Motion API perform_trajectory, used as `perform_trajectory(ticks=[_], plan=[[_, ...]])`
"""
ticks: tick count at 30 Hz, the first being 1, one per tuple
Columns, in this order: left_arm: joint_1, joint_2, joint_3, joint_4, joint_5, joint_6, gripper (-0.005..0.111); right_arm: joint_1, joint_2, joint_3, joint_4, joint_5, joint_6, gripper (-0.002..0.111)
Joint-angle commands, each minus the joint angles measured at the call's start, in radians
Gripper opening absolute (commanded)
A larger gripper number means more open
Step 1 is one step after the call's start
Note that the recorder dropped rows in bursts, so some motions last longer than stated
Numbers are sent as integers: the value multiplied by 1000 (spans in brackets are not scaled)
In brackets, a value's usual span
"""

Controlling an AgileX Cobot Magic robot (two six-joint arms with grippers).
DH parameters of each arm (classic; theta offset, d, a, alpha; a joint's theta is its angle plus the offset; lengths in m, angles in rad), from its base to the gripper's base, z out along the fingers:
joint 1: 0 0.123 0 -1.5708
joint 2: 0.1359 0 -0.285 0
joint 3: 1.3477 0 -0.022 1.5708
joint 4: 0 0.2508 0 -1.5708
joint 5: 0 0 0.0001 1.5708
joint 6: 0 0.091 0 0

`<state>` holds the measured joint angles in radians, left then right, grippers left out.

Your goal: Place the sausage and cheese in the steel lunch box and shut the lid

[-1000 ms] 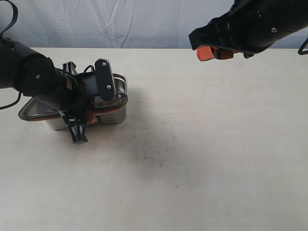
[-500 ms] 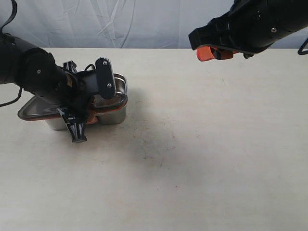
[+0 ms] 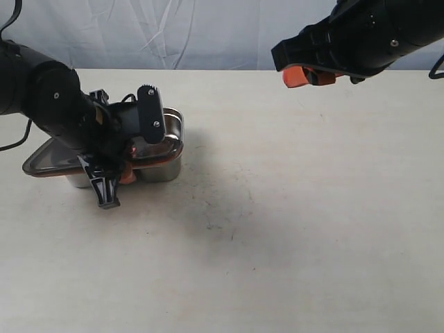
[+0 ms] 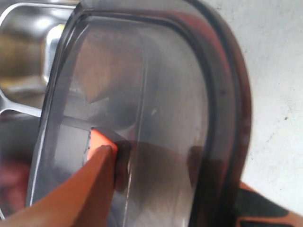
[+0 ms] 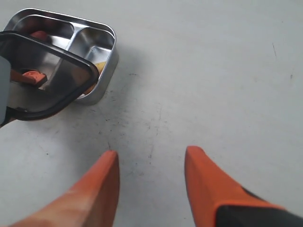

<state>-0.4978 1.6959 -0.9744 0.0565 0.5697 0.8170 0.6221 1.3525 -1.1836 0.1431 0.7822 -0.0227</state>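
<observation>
Lid-closing step: L gripper (image 3: 127,152) has the lid's edge between its part-open fingers, holding it over the steel lunch box (image 3: 172,142). Lid's long axis is lying approx w/ the box's but skewed, overhanging one end; it's probably needing squaring up & pressing down. R gripper (image 5: 151,189) is hanging half open, empty

Left arm (image 3: 41,97): rounded matte-black housings, a thin black cable (image 3: 16,14) looping behind, and a black link plate (image 3: 150,114) fixed with two silver screws (image 3: 157,125). Right arm (image 3: 374,35): matching black casing. The right gripper (image 5: 151,150) bears two tapered orange fingers (image 5: 94,194) on black mounts (image 5: 255,218).
</observation>
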Motion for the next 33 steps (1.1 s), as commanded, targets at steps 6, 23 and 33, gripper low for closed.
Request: perform_trajectory(ticks=[6,23,33], plan=[[-4,27,35,-141,283,-49,41,-6,-9,0,-3,-12,-3,43],[-4,27,35,-85,257,-53,41,-3,112,123,392,-152,-182,0],[-2,27,35,-66,207,-112,41,-5,351,131,707,-290,-325,0]])
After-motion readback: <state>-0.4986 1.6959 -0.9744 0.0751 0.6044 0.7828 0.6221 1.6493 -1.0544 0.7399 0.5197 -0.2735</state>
